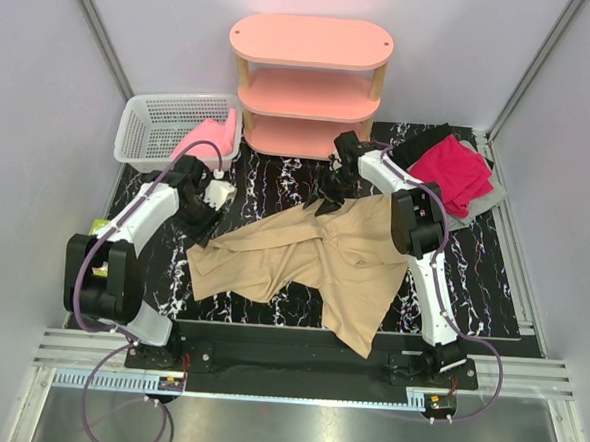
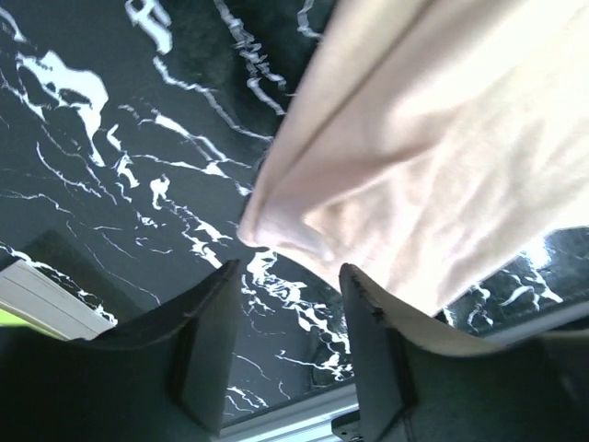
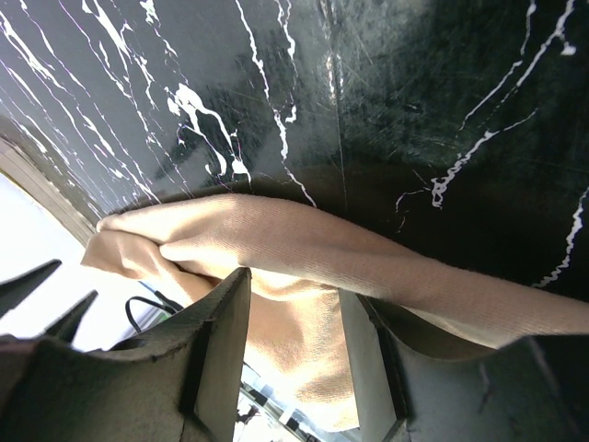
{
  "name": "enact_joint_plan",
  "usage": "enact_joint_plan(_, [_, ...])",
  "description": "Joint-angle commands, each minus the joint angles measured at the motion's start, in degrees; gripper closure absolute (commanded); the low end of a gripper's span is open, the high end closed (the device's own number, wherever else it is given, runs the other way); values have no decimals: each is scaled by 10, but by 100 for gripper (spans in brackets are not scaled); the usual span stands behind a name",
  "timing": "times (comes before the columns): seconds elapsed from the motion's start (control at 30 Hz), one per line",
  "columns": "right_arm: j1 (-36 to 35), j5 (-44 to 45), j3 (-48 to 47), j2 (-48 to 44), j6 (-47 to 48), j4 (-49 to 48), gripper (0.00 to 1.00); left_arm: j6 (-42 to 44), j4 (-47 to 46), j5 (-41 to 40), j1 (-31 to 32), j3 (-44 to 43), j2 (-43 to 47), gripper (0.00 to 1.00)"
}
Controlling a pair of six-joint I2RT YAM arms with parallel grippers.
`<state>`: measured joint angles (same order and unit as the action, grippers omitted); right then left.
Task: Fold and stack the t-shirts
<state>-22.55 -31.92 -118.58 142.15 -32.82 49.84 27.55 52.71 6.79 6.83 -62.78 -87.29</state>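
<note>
The large tan-beige t-shirt (image 1: pixel 313 257) lies crumpled and spread across the middle of the black marble table (image 1: pixel 267 184). My left gripper (image 1: pixel 207 224) is at its left sleeve end; in the left wrist view the gripper (image 2: pixel 287 272) is open, with the tan cloth (image 2: pixel 414 157) just past its fingertips. My right gripper (image 1: pixel 326 201) is at the shirt's far edge; in the right wrist view the gripper (image 3: pixel 294 285) is open, with a fold of tan cloth (image 3: pixel 304 249) across the gap. A magenta-red t-shirt (image 1: pixel 453 171) lies on a grey one (image 1: pixel 484 201) and a black one (image 1: pixel 420 144) at the back right. A light pink t-shirt (image 1: pixel 208 136) lies in the basket.
A white mesh basket (image 1: pixel 161 123) stands at the back left. A pink three-tier shelf (image 1: pixel 309 82) stands at the back centre, close behind my right gripper. The tan shirt's lower part hangs over the table's near edge (image 1: pixel 358 335).
</note>
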Motion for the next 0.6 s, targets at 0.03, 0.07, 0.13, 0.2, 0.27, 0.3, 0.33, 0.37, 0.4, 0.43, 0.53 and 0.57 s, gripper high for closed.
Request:
enact_joint_plan(0.03, [12, 80, 19, 17, 29, -3, 48, -7, -7, 14, 43, 30, 28, 46])
enact_joint_plan(0.07, [12, 79, 19, 17, 30, -3, 48, -7, -14, 12, 47, 32, 22, 46])
enact_joint_plan(0.13, [12, 80, 20, 16, 30, -4, 48, -7, -22, 8, 48, 34, 14, 46])
enact_joint_plan(0.2, [12, 80, 20, 15, 29, -4, 48, -5, -32, -6, 49, 33, -2, 46])
enact_joint_plan(0.27, [13, 82, 23, 11, 31, -4, 48, -3, -41, -17, 48, 34, -15, 48])
enact_joint_plan(0.3, [12, 82, 23, 11, 31, -3, 48, -2, -45, -20, 48, 35, -18, 49])
enact_joint_plan(0.33, [12, 82, 26, 10, 31, -3, 48, 0, -52, -26, 48, 35, -19, 50])
enact_joint_plan(0.37, [12, 83, 27, 11, 32, -4, 48, 0, -54, -34, 47, 35, -22, 50])
enact_joint_plan(0.4, [12, 82, 28, 10, 33, -4, 48, 1, -57, -37, 47, 34, -22, 50])
enact_joint_plan(0.43, [12, 81, 31, 10, 33, -5, 48, 1, -59, -40, 47, 33, -22, 50])
enact_joint_plan(0.53, [12, 80, 34, 11, 34, -6, 48, 0, -60, -41, 48, 31, -21, 51])
enact_joint_plan(0.57, [12, 78, 34, 11, 34, -7, 48, 0, -60, -41, 48, 31, -20, 51])
